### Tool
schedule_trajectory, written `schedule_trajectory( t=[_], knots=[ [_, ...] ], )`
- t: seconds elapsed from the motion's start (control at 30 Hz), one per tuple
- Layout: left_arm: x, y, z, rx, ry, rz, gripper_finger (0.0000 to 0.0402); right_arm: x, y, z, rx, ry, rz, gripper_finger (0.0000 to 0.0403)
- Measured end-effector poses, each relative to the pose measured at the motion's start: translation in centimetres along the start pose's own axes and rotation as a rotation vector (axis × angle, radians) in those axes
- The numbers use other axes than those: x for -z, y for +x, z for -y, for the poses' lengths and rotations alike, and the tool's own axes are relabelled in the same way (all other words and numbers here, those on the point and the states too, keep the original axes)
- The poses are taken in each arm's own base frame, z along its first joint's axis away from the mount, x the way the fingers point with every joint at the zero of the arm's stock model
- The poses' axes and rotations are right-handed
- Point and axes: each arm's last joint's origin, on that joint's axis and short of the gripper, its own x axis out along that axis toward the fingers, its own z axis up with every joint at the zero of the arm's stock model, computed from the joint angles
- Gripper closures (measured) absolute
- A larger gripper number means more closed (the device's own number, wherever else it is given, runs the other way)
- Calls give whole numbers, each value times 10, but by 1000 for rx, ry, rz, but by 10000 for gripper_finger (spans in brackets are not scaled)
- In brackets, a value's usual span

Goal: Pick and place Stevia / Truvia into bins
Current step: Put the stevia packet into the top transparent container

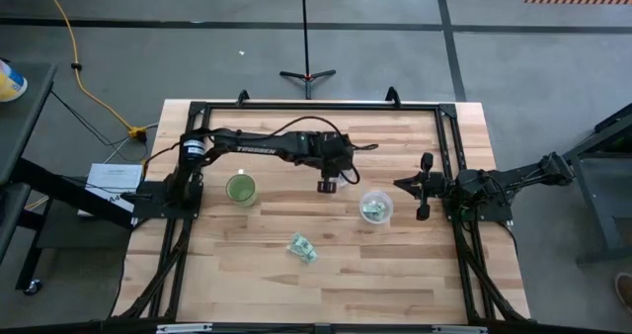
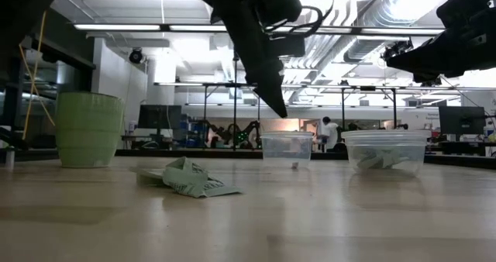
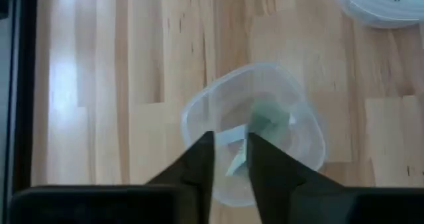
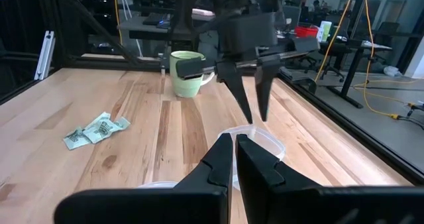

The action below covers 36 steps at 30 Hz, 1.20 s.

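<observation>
Packets (image 1: 302, 247) lie loose near green cup (image 1: 240, 188); left claw (image 1: 326, 186) hovers above a bin (image 3: 255, 131).

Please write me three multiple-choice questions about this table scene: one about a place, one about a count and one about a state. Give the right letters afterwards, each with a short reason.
1. Over the table, where does the left pincer hang?
A. over a bare corner
B. right above a clear cup
C. down at the front edge

2. How many clear cups stand there?
A. one
B. four
C. two

3. How is the right pincer?
A. shut, with nothing in it
B. wide open
C. shut on a spoon

Answers:
1 B: the left wrist view looks past the fingers straight into the cup, where a packet lies.
2 C: the low view shows that cup and a second clear cup beside it.
3 A: in the right wrist view its fingers stand together, with nothing between them.
</observation>
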Motion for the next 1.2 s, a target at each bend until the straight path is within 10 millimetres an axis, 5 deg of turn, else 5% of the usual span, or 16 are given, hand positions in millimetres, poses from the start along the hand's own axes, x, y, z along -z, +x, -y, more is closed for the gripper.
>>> schedule_trajectory(
  t=[0.37,0.53,0.9,1.2],
  knots=[
    [-1,-8,20,77,-45,-29,195,0,0,0,0,0,0,391],
    [0,-24,57,273,-20,-139,193,0,0,0,0,0,0,391],
    [4,-53,140,346,-14,-272,193,0,0,0,0,0,0,391],
    [2,-63,192,420,71,-168,192,0,0,1,32,1,1,391]
  ],
)
